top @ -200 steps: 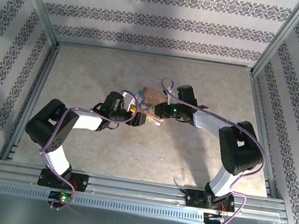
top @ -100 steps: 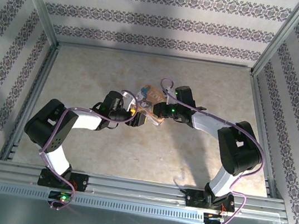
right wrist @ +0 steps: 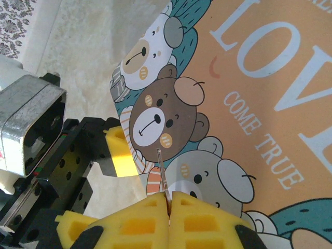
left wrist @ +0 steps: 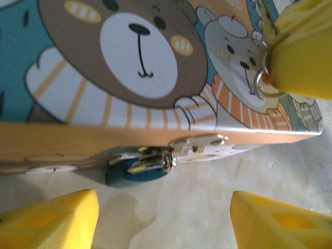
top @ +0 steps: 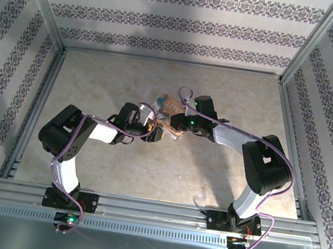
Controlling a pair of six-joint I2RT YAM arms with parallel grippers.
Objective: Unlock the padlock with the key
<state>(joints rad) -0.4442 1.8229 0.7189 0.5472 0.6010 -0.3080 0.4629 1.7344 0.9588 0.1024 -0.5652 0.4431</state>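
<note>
Left fingers (left wrist: pixel 49 220), spread apart, are just short of the teal padlock (left wrist: pixel 136 168) hanging beyond their tips while right fingers (right wrist: pixel 145 220) are clenching the thin key (right wrist: pixel 162 171), which could twist in that pinch and fail to seat.

Bright even overhead light; soft shadows; left tool (left wrist: pixel 165 220) blurred close up

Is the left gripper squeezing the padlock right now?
No, the padlock hangs at the front edge of the box, with clear gaps separating it from both fingers of the open left gripper.
</note>
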